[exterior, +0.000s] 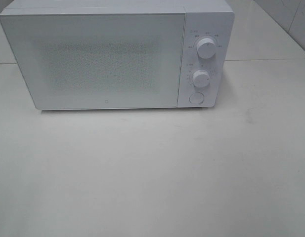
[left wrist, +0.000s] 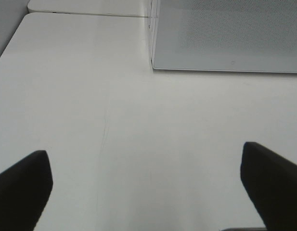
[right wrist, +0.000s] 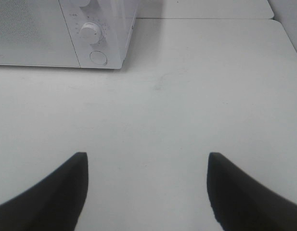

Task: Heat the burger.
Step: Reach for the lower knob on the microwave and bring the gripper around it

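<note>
White microwave at the far side of a pale table, door shut, dials on its right, left gripper and right gripper both spread apart above the table, burger's whereabouts cannot be told

We are noting smooth, glossy white plastic on the microwave; the table is looking matt, faintly scuffed.

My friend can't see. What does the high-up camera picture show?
A closed white microwave stands at the back of a plain white table. A top knob, a lower knob and a round button sit down its right side. No burger is in sight.
</note>
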Controlling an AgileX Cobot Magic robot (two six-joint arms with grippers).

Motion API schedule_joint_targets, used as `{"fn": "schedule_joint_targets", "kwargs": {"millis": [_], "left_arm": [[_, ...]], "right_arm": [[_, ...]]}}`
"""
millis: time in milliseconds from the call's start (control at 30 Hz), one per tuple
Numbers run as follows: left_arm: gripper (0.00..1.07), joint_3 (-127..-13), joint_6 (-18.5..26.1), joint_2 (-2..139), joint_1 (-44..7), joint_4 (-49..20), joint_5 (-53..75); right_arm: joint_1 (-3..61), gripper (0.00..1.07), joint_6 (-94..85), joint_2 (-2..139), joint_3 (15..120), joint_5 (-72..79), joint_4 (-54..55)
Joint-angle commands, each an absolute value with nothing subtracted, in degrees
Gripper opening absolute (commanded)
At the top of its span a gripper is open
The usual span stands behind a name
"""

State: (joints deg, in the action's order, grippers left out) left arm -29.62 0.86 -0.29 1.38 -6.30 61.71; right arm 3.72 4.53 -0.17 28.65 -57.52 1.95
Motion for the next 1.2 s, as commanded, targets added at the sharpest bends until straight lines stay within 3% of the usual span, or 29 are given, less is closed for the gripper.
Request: {"fn": "schedule_joint_targets", "kwargs": {"millis": [33, 400, 767, 933, 1200], "left_arm": [[1.01, -29.6, 1.0, -1.6, 1.4, -6.4, 61.3], [1.01, -29.6, 1.0, -1.6, 1.4, -6.4, 61.3], [1.01, -29.6, 1.0, -1.6, 1.4, -6.4, 61.3], [1.01, -29.6, 1.0, -1.6, 1.4, -6.4, 61.3], [1.01, -29.6, 1.0, -1.6, 1.4, -6.4, 61.3]], "right_arm": [[3.5, 0.69, 4.6, -1.9, 28.5, -57.1, 2.3], [3.5, 0.69, 5.3, -0.9, 30.1, -56.1, 2.3], [3.5, 0.69, 5.2, 10.0, 30.9, -43.1, 2.3], [3.5, 0.84, 5.2, 17.5, 30.9, -36.9, 2.3], [3.5, 0.82, 5.2, 26.0, 30.9, -30.1, 2.3]]}}
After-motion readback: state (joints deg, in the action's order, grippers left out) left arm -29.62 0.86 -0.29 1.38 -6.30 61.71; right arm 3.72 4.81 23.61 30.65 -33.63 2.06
